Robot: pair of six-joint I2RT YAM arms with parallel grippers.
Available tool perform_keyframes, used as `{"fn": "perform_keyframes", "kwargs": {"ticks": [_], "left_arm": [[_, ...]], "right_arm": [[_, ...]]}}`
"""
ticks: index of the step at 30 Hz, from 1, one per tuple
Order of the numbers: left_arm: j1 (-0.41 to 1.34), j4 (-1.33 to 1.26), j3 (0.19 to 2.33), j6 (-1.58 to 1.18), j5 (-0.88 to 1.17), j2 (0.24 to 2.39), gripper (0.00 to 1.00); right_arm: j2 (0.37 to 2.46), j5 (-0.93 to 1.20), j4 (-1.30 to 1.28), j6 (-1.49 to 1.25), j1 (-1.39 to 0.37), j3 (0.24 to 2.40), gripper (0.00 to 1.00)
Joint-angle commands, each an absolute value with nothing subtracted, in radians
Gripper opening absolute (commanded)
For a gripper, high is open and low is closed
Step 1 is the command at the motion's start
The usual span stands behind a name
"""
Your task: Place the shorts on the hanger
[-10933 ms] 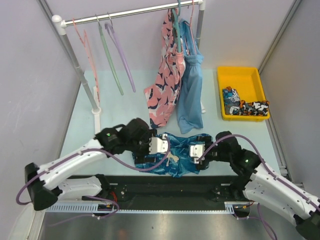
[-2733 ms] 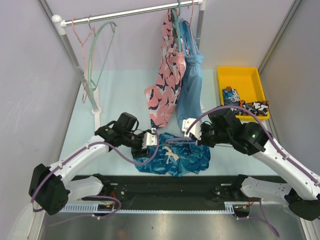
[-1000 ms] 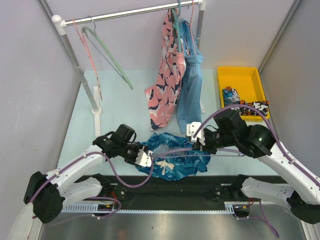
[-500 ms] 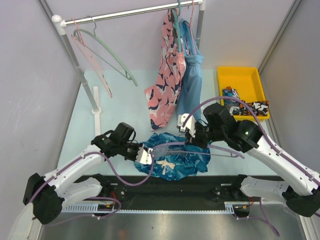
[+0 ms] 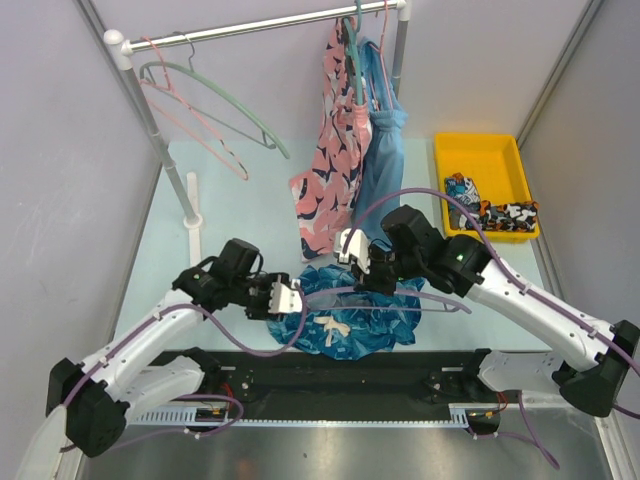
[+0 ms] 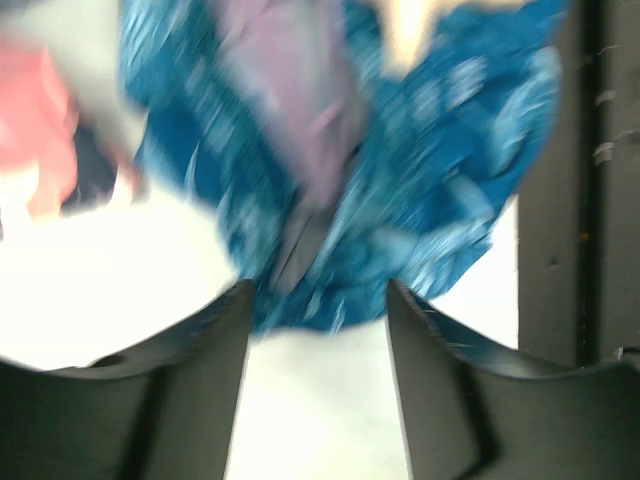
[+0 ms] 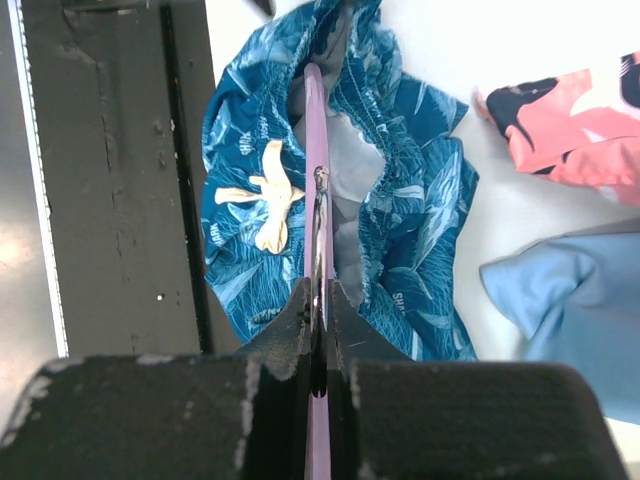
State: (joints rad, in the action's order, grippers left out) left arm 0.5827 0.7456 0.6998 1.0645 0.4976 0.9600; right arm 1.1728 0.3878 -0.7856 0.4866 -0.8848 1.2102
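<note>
the right gripper (image 7: 316, 300) was clamped shut on the lilac wire of the hanger (image 7: 313, 150), its arm bent at the elbow and reaching in from the right over the shorts (image 7: 400, 200). the left gripper (image 6: 318, 292) pointed at the left edge of the shorts, its dark fingers apart with nothing between them. that view was blurred, so whether the tips touched the fabric could not be told. the shorts lay bunched on the pale table (image 5: 240, 200) just beyond the black strip (image 5: 350, 365). the hanger's thin bar ran across their gaping waist, its near part hidden behind the fingers. the cloth was soft and crumpled, deep blue with pale leafy streaks and a cream drawstring (image 7: 262, 205). farther back a pink patterned garment (image 5: 330, 160) and a light-blue garment (image 5: 382, 170) hung from the rail (image 5: 260, 28), and a yellow tray (image 5: 485, 160) sat at the right.
</note>
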Motion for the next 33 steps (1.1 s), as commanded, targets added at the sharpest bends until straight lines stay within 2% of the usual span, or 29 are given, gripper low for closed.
{"fn": "perform_keyframes", "kwargs": {"ticks": [1, 4, 13, 14, 17, 18, 20, 21, 25, 28, 33], "left_arm": [[0.448, 0.787, 0.744, 1.103, 0.518, 0.983, 0.66], [0.413, 0.75, 0.723, 1.157, 0.511, 0.979, 0.72], [0.416, 0.684, 0.742, 1.175, 0.554, 1.121, 0.72], [0.419, 0.686, 0.749, 1.177, 0.552, 1.137, 0.7], [0.429, 0.733, 0.784, 1.189, 0.555, 1.169, 0.52], [0.431, 0.753, 0.798, 1.189, 0.557, 1.169, 0.41], [0.434, 0.77, 0.81, 1.175, 0.569, 1.143, 0.29], [0.437, 0.788, 0.822, 1.169, 0.571, 1.128, 0.21], [0.465, 0.847, 0.86, 1.122, 0.571, 1.069, 0.03], [0.476, 0.885, 0.903, 1.08, 0.555, 1.052, 0.0], [0.491, 0.931, 0.969, 1.026, 0.551, 1.049, 0.0]], "right_arm": [[1.164, 0.411, -0.718, 0.497, -0.891, 1.206, 0.0], [1.157, 0.413, -0.712, 0.497, -0.893, 1.195, 0.0], [1.14, 0.414, -0.695, 0.495, -0.891, 1.174, 0.0], [1.141, 0.413, -0.69, 0.492, -0.891, 1.172, 0.0], [1.14, 0.397, -0.678, 0.486, -0.891, 1.17, 0.0], [1.138, 0.393, -0.672, 0.485, -0.891, 1.166, 0.0], [1.135, 0.374, -0.652, 0.473, -0.891, 1.163, 0.0], [1.137, 0.368, -0.643, 0.466, -0.891, 1.16, 0.0], [1.134, 0.354, -0.586, 0.44, -0.893, 1.147, 0.0], [1.146, 0.332, -0.537, 0.431, -0.905, 1.147, 0.0], [1.152, 0.314, -0.471, 0.403, -0.916, 1.14, 0.0]]}}
